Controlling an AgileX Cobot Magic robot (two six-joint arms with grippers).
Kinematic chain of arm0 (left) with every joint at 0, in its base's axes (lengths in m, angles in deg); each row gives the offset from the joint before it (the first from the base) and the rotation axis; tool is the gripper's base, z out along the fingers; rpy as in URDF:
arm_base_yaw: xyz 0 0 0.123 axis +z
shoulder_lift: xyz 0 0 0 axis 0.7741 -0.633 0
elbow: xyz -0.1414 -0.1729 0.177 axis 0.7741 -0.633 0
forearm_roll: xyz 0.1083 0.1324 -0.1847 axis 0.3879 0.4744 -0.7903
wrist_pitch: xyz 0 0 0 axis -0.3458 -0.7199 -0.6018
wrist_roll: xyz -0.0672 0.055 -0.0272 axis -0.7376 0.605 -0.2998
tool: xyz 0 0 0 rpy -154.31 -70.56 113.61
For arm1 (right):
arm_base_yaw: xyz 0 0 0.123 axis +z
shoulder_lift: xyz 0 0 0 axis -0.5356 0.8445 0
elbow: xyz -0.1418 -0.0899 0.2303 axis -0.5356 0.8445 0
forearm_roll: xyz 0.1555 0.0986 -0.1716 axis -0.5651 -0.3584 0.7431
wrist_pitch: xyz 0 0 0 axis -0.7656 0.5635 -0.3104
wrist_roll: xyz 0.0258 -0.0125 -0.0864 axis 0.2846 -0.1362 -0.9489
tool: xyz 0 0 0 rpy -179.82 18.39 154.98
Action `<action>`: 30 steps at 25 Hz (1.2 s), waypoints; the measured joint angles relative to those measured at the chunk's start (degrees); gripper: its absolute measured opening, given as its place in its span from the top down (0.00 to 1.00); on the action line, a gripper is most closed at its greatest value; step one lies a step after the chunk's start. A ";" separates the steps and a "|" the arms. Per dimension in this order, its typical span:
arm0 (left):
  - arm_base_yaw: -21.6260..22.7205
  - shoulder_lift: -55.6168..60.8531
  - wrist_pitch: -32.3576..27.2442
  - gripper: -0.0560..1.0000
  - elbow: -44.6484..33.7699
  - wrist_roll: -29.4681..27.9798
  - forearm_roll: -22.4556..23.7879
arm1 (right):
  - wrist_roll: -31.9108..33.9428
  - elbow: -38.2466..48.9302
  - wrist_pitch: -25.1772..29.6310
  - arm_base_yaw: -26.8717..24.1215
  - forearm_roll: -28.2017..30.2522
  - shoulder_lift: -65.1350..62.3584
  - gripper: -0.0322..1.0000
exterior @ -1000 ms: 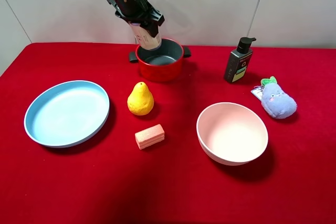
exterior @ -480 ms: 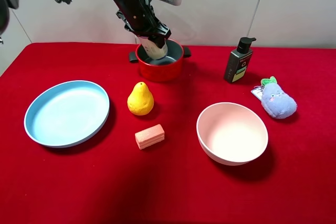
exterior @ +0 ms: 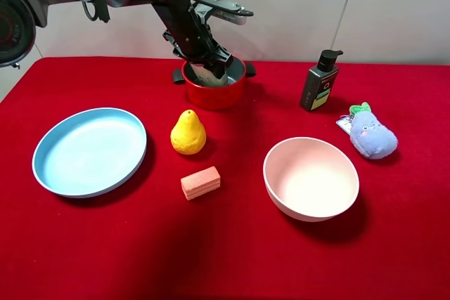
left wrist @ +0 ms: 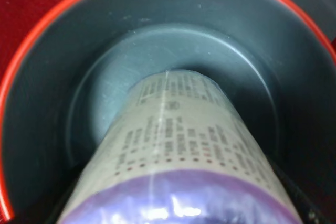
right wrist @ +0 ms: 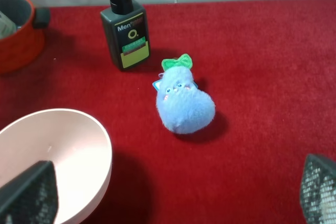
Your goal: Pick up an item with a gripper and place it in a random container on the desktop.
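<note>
The white canister point(exterior: 206, 76) with a lilac-purple top is down inside the red pot point(exterior: 214, 91) at the back of the red desktop point(exterior: 232, 258). My left gripper point(exterior: 210, 67) reaches into the pot from above and is shut on it. In the left wrist view the canister point(left wrist: 184, 129) fills the middle, its base down at the pot's dark grey floor inside the red-rimmed wall point(left wrist: 42, 103). My right gripper point(right wrist: 173, 198) is open and empty above the table's right side; it is out of the exterior view.
A blue plate point(exterior: 89, 151) lies at the left, with a yellow pear point(exterior: 188, 133) and a pink block point(exterior: 200, 182) in the middle. A pink bowl point(exterior: 311, 177), a dark pump bottle point(exterior: 320, 81) and a blue plush toy point(exterior: 371, 133) are at the right.
My left gripper has come down with the canister from above the pot's rim into the pot. Nothing else has moved.
</note>
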 joint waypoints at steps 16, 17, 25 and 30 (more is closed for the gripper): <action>0.00 -0.06 4.32 0.12 0.00 0.00 -0.24 | 0.00 0.00 0.00 0.00 0.00 0.00 0.30; 0.00 -0.06 4.55 0.08 0.00 0.00 -0.29 | 0.00 0.00 0.00 0.00 0.00 0.00 0.30; 0.00 -0.06 4.81 0.01 0.00 0.00 -0.30 | 0.00 0.00 0.00 0.00 0.00 0.00 0.30; 0.00 -0.06 4.95 0.01 0.00 0.00 -0.35 | 0.00 0.00 0.00 0.00 0.00 0.00 0.30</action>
